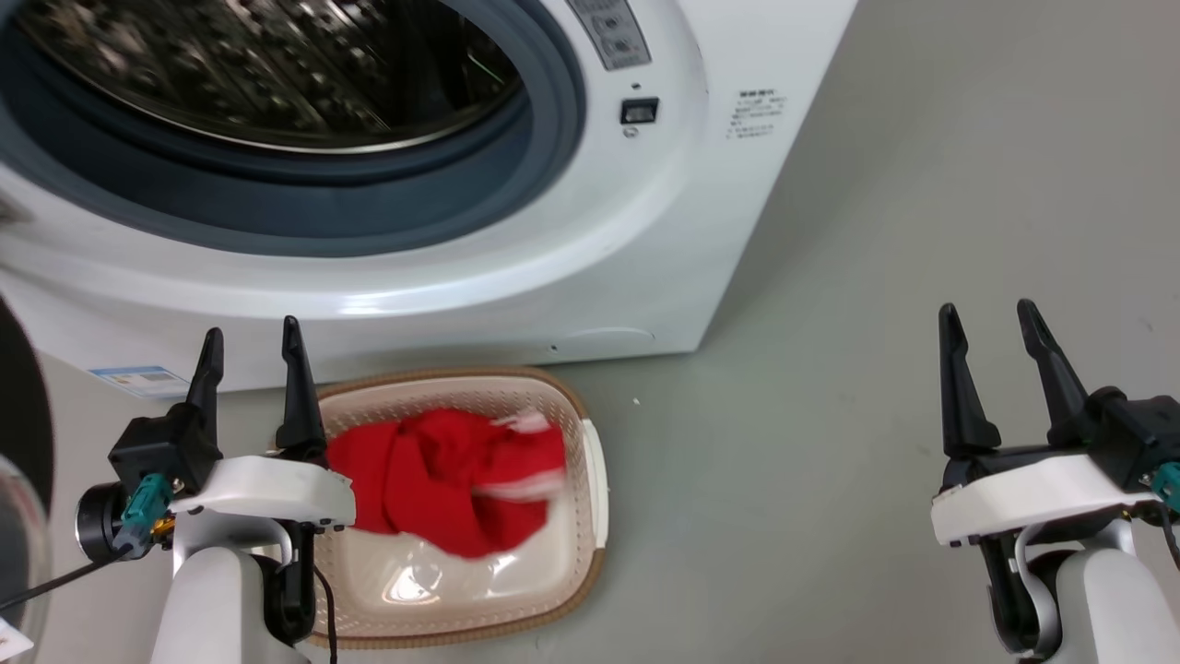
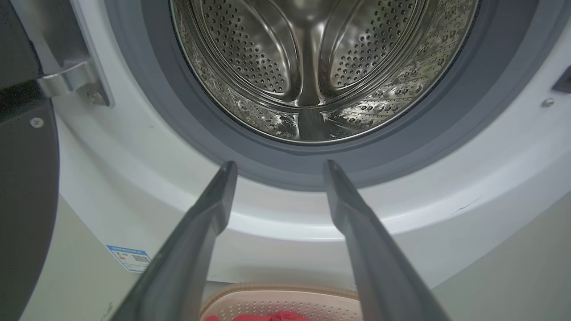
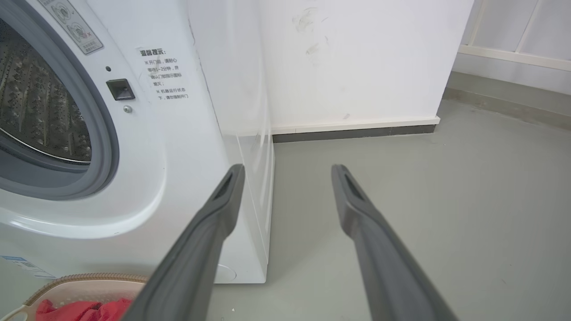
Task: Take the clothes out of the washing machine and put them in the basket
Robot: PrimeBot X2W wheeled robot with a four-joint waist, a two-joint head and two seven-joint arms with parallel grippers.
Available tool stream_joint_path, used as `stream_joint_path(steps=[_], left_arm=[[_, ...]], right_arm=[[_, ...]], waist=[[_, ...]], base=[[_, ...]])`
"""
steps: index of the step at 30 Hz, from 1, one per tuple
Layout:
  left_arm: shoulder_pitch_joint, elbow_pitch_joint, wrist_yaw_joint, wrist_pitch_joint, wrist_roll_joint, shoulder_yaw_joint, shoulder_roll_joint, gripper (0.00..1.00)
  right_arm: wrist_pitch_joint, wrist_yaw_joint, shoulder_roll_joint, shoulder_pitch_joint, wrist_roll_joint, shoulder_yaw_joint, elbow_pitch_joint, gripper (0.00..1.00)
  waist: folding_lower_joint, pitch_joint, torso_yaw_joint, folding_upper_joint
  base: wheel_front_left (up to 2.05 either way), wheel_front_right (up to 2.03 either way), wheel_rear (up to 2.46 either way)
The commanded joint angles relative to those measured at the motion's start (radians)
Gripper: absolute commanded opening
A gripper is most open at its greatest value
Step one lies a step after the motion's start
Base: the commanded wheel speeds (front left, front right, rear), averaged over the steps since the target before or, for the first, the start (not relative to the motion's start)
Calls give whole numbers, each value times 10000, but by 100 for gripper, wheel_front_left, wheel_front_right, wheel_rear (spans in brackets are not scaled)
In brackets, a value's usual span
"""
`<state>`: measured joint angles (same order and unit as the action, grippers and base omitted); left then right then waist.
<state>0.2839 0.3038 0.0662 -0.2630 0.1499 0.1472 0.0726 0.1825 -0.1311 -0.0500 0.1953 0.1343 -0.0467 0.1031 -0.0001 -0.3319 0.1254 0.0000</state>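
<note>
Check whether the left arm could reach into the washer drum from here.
Probably yes: the door stands open, the open, empty left gripper faces the drum, and nothing lies between them.

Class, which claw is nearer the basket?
Left. The left claw hovers by the basket at its left rim; the right claw is far to its right, above the floor.

Red clothes with white trim; cream, brown-rimmed basket; white washing machine.
</note>
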Motion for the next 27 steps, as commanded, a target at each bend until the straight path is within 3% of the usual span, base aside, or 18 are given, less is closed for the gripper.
stream_joint_path(steps=[1,12,27], left_arm=[[-202,-312,57,-25,-108,2,-76,100],[-904,-1832,-82,-25,-536,-334,-173,100],[-2778,-2410,-213,383,-1097,-748,33,100]], right_arm=[[-71,7,-5,-184,-105,-62,-93,100],[-481,7,-5,-755,-394,-53,-522,100],[-918,7,-5,-1725,-963,346,-743,100]], waist=[[1,455,-317,0],[1,1208,-653,0],[1,2456,-726,0]], base=[[0,0,0],[0,0,0],[0,0,0]])
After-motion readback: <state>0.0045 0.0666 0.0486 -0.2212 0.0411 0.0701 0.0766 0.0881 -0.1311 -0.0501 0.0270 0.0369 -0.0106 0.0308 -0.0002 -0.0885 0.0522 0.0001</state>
